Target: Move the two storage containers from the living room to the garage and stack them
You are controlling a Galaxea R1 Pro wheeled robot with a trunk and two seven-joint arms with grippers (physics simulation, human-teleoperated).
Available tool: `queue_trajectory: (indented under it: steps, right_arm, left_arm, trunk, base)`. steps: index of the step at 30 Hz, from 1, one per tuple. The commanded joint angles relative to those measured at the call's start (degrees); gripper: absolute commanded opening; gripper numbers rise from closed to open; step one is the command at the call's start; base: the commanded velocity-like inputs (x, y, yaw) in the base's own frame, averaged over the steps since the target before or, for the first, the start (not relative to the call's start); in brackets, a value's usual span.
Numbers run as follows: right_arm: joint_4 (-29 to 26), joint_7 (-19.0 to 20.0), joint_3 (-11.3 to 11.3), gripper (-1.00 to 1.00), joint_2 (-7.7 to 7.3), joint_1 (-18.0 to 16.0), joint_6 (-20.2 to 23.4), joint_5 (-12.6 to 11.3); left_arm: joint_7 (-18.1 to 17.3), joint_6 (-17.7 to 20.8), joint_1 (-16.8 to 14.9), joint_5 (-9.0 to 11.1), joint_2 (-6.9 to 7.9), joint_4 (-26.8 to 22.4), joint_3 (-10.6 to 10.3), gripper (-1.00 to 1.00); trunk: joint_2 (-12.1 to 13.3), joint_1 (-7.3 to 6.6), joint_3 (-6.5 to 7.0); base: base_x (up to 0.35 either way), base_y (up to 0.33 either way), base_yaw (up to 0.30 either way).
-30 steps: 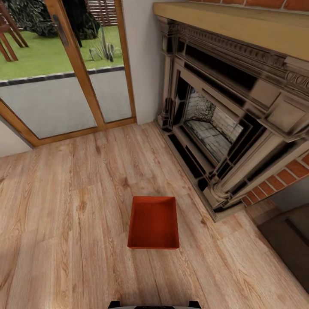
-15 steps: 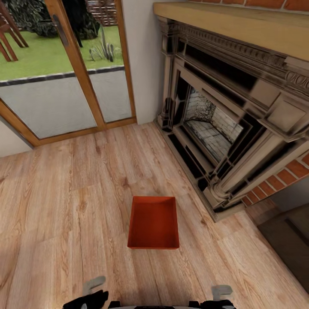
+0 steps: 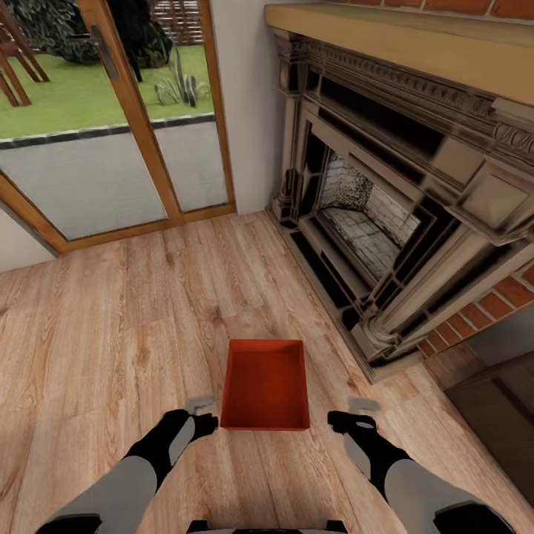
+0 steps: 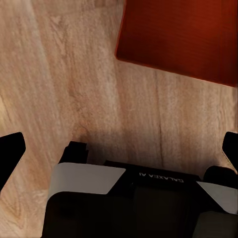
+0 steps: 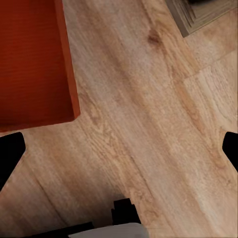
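Containers come first: one orange-red container (image 3: 265, 386) sits on the light wood-plank floor (image 3: 111, 334) of the living room, just in front of the robot and near the fireplace (image 3: 386, 215), with the glass doors (image 3: 111, 133) further off. It lies flat, open side up, and its inside looks empty: only the smooth red bottom and walls show. A second one is not something I can place from these pictures.

Both arms reach forward and low, one to each side of the container. The left gripper (image 3: 202, 415) is just beside its near left corner and the right gripper (image 3: 354, 415) a little further off on the right; neither touches it. In the wrist views the fingertips sit far apart at the edges of the picture, so both grippers are wide open and hold nothing. The left wrist view shows the container (image 4: 181, 37) ahead of the fingers, and the right wrist view shows its side wall and corner (image 5: 32, 59) off to one side.

The step in hand seems to be the approach for the first pick-up, with the carrying and stacking not yet begun. Next, the grippers probably need to close in on the opposite side walls, then lift it evenly so it does not tip.
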Motion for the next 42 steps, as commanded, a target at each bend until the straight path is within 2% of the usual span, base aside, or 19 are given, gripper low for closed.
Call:
queue_trajectory:
  steps: [1, 3, 5, 6, 7, 9, 11, 13, 14, 15, 19, 20, 21, 22, 24, 26, 33, 42]
  right_arm:
    - [-0.01, -0.31, 0.5, 1.0, 0.25, -0.08, -0.32, -0.23]
    - [0.15, -0.2, 0.53, 1.0, 1.08, -0.18, -1.45, 1.03]
    - [0.29, -0.08, 0.45, 1.0, 2.36, -0.25, -2.22, 4.24]
    - [0.38, 0.05, 0.34, 1.0, 3.11, -0.27, -2.53, 6.74]
    - [0.59, 0.09, 0.3, 1.0, 3.47, -0.28, -2.65, 7.95]
    - [0.86, 0.13, 0.21, 1.0, 3.77, -0.29, -2.72, 9.0]
    - [1.04, 0.16, 0.11, 1.0, 3.92, -0.29, -2.77, 9.5]
    - [1.12, 0.17, 0.07, 1.0, 3.95, -0.29, -2.76, 9.54]
    - [1.22, 0.17, 0.05, 1.0, 4.0, -0.29, -2.52, 9.52]
    - [1.23, 0.17, 0.05, 1.0, 4.01, -0.29, -2.42, 9.54]
    - [1.26, 0.66, 0.06, 1.0, 3.88, -0.3, -2.57, 10.06]
    - [1.26, 2.16, 0.06, 1.0, 3.62, -0.3, -2.48, 10.08]
    - [1.16, 6.73, -0.29, 1.0, 3.84, -0.3, -3.07, 9.77]
    - [1.12, 6.99, -0.36, 1.0, 3.9, -0.3, -3.46, 9.71]
    - [0.9, 7.3, -0.41, 1.0, 3.99, -0.3, -4.86, 9.61]
    - [0.6, 7.36, -0.39, 1.0, 4.01, -0.3, -5.28, 9.59]
    - [0.31, 7.41, -0.42, 1.0, 4.02, -0.3, -6.87, 9.57]
    - [0.29, 6.96, -0.4, 1.0, 4.03, -0.3, -8.12, 9.57]
  left_arm:
    - [0.36, -0.02, -0.21, 0.58, -0.07, -0.08, 0.26, 1.0]
    - [0.37, -1.33, -0.57, 0.49, -0.05, 0.06, 0.23, 1.0]
    - [0.22, -3.13, -0.79, 0.47, 0.15, 0.54, 0.18, 1.0]
    - [0.03, -3.91, -0.87, 0.44, 0.19, 0.73, 0.13, 1.0]
    - [-0.06, -4.2, -0.9, 0.43, 0.15, 0.79, 0.06, 1.0]
    - [-0.16, -4.46, -0.92, 0.39, 0.05, 0.85, -0.4, 1.0]
    - [-0.25, -4.61, -0.92, 0.02, -0.01, 0.79, -2.58, 1.0]
    - [-0.29, -4.76, -0.94, -0.27, 0.06, 0.71, -6.03, 1.0]
    - [-0.37, -4.87, -0.91, -0.18, 0.11, 0.15, -9.48, 1.0]
    - [-0.38, -4.89, -0.93, -0.13, 0.12, 0.06, -9.8, 1.0]
    - [-0.31, -4.94, -0.89, 0.07, 0.17, 0.8, -10.27, 1.0]
    - [-0.31, -4.96, -0.92, 0.16, 0.22, 0.86, -10.15, 1.0]
    - [-0.31, -5.86, -0.9, 0.24, 0.17, 0.91, -9.88, 1.0]
    - [-0.28, -6.84, -0.89, 0.31, 0.18, 0.94, -9.88, 1.0]
    - [-0.24, -9.19, -0.88, 0.5, 0.16, 1.04, -9.86, 1.0]
    - [-0.2, -9.69, -0.88, 0.51, 0.11, 1.06, -9.92, 1.0]
    - [0.18, -9.82, -0.94, 0.35, -0.66, 0.37, -10.09, 1.0]
    - [0.21, -10.32, -0.88, -0.09, -0.8, -0.31, -10.12, 1.0]
  trunk:
    - [-0.09, 0.03, -0.08]
    - [-0.09, 0.03, -0.08]
    - [-0.09, 0.03, -0.08]
    - [-0.09, 0.03, -0.08]
    - [-0.09, 0.03, -0.08]
    - [-0.09, 0.03, -0.08]
    - [-0.09, 0.03, -0.08]
    - [-0.09, 0.03, -0.08]
    - [-0.09, 0.03, -0.08]
    - [-0.09, 0.03, -0.08]
    - [-0.09, 0.03, -0.08]
    - [-0.09, 0.03, -0.08]
    - [-0.09, 0.03, -0.08]
    - [-0.09, 0.03, -0.08]
    - [-0.09, 0.03, -0.08]
    - [-0.09, 0.03, -0.08]
    - [-0.09, 0.03, -0.08]
    - [-0.09, 0.03, -0.08]
  base:
    - [0.0, 0.0, 0.0]
    - [0.0, 0.0, 0.0]
    - [0.0, 0.0, 0.0]
    - [0.0, 0.0, 0.0]
    - [0.0, 0.0, 0.0]
    - [0.0, 0.0, 0.0]
    - [0.0, 0.0, 0.0]
    - [0.0, 0.0, 0.0]
    - [0.0, 0.0, 0.0]
    - [0.0, 0.0, 0.0]
    - [0.0, 0.0, 0.0]
    - [0.0, 0.0, 0.0]
    - [0.0, 0.0, 0.0]
    - [0.0, 0.0, 0.0]
    - [0.0, 0.0, 0.0]
    - [0.0, 0.0, 0.0]
    - [0.0, 0.0, 0.0]
    - [0.0, 0.0, 0.0]
